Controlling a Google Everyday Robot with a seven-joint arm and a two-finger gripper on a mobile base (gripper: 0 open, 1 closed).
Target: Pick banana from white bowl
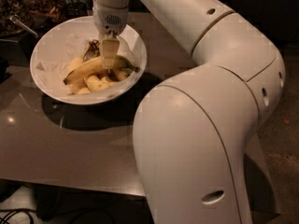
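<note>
Reaching straight down into the white bowl (pixel 43 85) on the tabletop (pixel 70 148), your gripper (pixel 109 56) meets the banana (pixel 86 70) near its middle; you cannot tell whether it is clamped or merely resting there. The banana lies across the bowl atop shorter pieces (pixel 96 83), its long axis running lower left to upper right.

The sharply bent arm (pixel 201 125) points its end effector (pixel 109 62) straight down, upper left.
</note>
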